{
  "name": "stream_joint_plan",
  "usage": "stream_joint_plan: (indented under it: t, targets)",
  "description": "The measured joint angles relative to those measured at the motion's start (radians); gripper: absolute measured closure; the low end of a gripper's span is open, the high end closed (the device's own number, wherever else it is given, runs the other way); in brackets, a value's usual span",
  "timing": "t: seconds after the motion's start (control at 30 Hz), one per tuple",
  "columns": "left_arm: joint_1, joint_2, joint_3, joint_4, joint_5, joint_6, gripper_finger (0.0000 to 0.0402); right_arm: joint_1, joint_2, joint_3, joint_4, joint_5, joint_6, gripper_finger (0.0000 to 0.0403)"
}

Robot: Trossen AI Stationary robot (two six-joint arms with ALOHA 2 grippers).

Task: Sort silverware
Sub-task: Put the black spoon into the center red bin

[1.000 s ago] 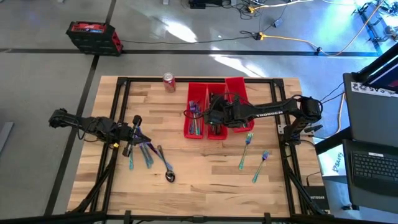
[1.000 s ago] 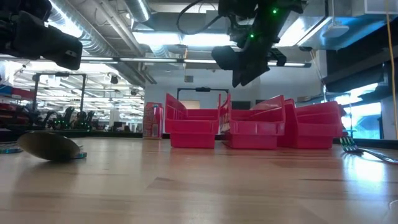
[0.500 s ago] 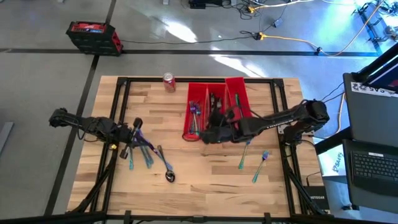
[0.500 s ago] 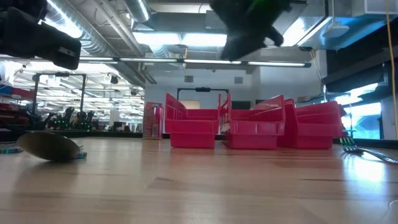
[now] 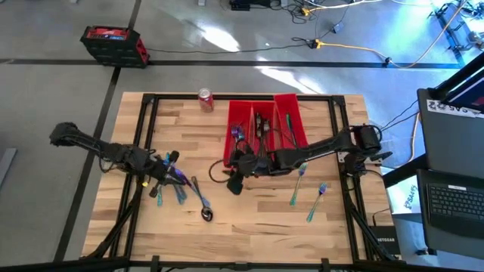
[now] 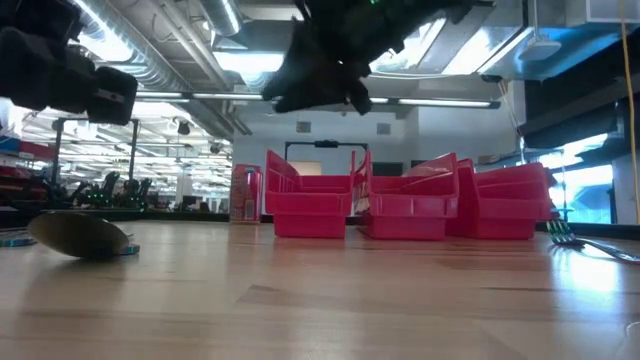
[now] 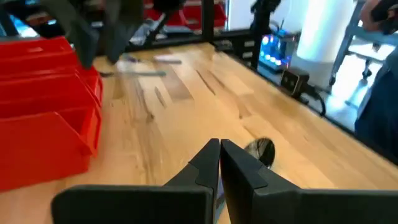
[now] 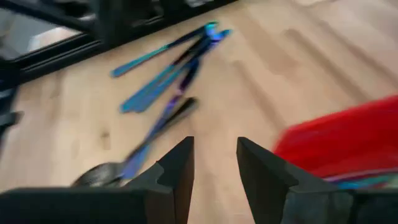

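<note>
From above: left gripper [image 5: 171, 159] poised over the loose pile of silverware [image 5: 181, 189] at the left of the table [image 5: 249, 219], fingers pressed together; whether anything sits between them cannot be told. Right gripper [image 5: 234, 183] stretched out past the near end of the red bins [image 5: 261, 128], empty, over bare wood between the pile and two forks [image 5: 308, 189] lying to the right; more cutlery in the bins; a soda can [image 5: 205, 98] by the far edge. At table height: a spoon [image 6: 80, 237] lying at the left, red bins at centre, a fork at the right edge, both arms dark overhead. From the left wrist: fingers [image 7: 239, 168] closed tip to tip, spoon bowl just beyond, bins off to one side. From the right wrist: fingers [image 8: 177, 171] parted with nothing between, blue-purple pieces and a spoon on the wood ahead.
</note>
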Motion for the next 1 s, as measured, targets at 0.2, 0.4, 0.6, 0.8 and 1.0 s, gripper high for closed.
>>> stream_joint_plan:
  t: [0.2, 0.4, 0.6, 0.8, 1.0]
  targets:
    - [-0.016, 0.184, 0.0, 0.031, -0.053, 0.025, 0.0402, 0.0, 0.07, 0.0, 0.083, -0.147, -0.086, 0.035]
    - [-0.016, 0.315, 0.002, 0.193, -0.058, 0.025, 0.0402, 0.0, 0.124, 0.0, 0.205, -0.248, -0.11, 0.0394]
    - [-0.016, 0.368, 0.004, 0.268, -0.058, 0.024, 0.0402, 0.026, 0.212, 0.053, 0.27, -0.335, -0.15, 0.0401]
    - [-0.016, 0.4, 0.004, 0.276, -0.058, -0.005, 0.0402, 0.085, 0.292, 0.181, 0.199, -0.31, -0.254, 0.0402]
    - [-0.015, 0.412, 0.004, 0.269, -0.078, -0.006, 0.0402, 0.127, 0.35, 0.287, 0.096, -0.267, -0.27, 0.04]
